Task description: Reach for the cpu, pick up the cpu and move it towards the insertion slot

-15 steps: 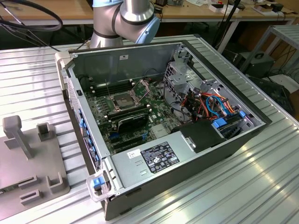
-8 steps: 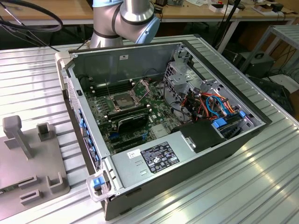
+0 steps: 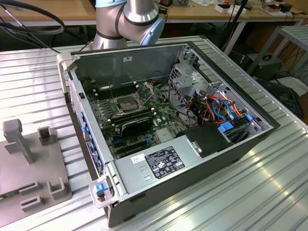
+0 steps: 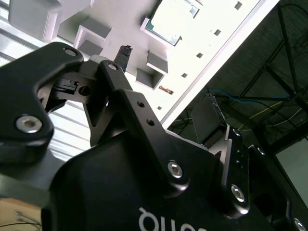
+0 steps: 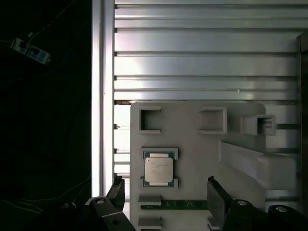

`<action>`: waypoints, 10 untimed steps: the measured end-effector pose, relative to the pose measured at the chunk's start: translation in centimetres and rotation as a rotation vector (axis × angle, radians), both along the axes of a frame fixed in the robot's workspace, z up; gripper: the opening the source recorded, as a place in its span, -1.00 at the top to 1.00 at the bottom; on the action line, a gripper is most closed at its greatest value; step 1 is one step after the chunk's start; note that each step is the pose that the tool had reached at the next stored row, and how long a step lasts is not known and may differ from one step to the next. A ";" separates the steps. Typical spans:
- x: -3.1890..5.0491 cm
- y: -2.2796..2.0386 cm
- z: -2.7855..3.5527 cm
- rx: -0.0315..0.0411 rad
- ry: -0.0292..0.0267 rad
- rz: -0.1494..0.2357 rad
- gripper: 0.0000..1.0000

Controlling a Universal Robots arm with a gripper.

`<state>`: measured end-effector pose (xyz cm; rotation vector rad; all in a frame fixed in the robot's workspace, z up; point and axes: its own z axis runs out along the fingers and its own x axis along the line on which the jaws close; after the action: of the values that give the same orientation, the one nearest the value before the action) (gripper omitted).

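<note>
The small flat silvery-tan square cpu (image 5: 159,169) lay in its bracket on the pale grey plastic fixture plate (image 5: 192,154), which sat on the ribbed aluminium counter (image 5: 192,48). The black two-finger gripper (image 5: 163,185) hung above it w/ fingers spread wide, holding nothing; the cpu was well below them. My judgement: reach not yet done, grasp and lift not yet made. The silver-framed square insertion slot (image 3: 126,102) sat on the green motherboard (image 3: 162,109) inside the open grey PC case (image 3: 120,62), no cpu in it.

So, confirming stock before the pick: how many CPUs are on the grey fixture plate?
1. The cpu lies flat on the grey fixture plate, well below the open gripper. The gripper hides part of the plate.
</note>
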<state>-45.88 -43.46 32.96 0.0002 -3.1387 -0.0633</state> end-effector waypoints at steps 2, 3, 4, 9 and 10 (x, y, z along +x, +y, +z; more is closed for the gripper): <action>0.00 0.00 -0.09 0.0001 -0.0002 0.000 -0.56; 0.00 0.00 -0.11 0.0000 0.0000 0.000 -0.56; 0.00 0.00 -0.13 0.0000 0.0000 0.000 -0.56; 0.00 0.00 -0.26 0.0000 0.0000 0.000 -0.56; 0.00 0.00 -0.28 0.0001 0.0000 0.000 -0.56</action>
<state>-45.88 -43.46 32.68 0.0002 -3.1387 -0.0634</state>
